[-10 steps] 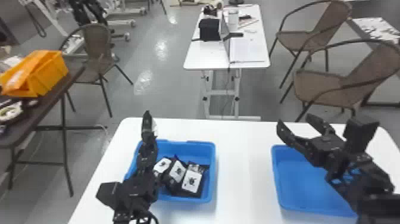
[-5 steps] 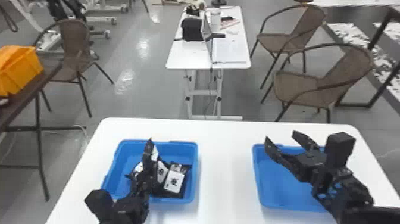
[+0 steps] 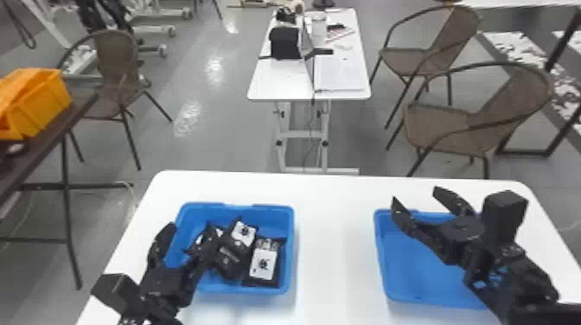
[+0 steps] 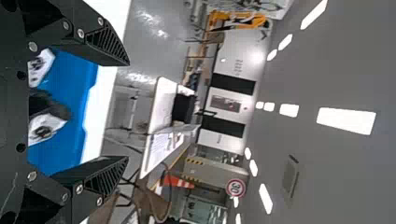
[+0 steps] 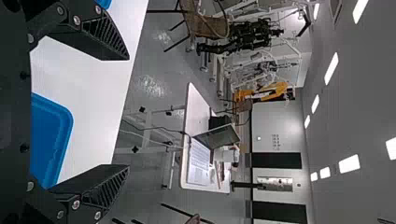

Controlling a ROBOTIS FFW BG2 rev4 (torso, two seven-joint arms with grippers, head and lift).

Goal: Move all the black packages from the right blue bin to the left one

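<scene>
Left gripper, fingers spread, hangs by the left bin holding black packages; right gripper, also spread, hangs by the right bin

bright indoor light | source: ceiling lamps | glare: glossy floor, pale patches

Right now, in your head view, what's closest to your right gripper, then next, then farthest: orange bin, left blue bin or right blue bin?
1. Right blue bin: under the right gripper.
2. Left blue bin: left side of the white table.
3. Orange bin: far left, on the dark table.
</scene>
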